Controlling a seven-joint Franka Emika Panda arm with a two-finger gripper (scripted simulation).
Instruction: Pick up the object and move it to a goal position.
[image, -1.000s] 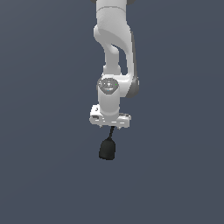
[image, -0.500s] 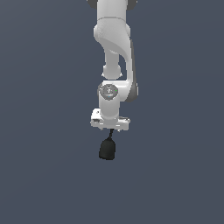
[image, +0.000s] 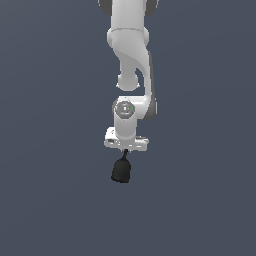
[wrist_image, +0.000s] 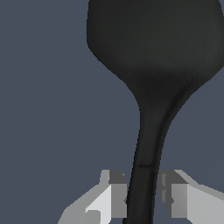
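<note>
The object (image: 121, 170) is a small matte black thing with a rounded bulb body and a thin stem. In the exterior view it lies bulb-down under the white gripper (image: 125, 149), still on the plain grey ground. In the wrist view the object (wrist_image: 153, 65) fills much of the frame, and its stem runs down between the two grey fingertips (wrist_image: 117, 194). The gripper (wrist_image: 143, 197) is shut on that stem, with a pad close on each side. The stem's end is hidden inside the hand.
The white arm (image: 131, 55) rises straight up from the hand to the frame's upper edge. Around it there is only uniform dark grey-blue background with no other objects or edges showing.
The arm and hand have drifted slightly downward in the exterior view, reaching the black object. The gripper has closed on the stem.
</note>
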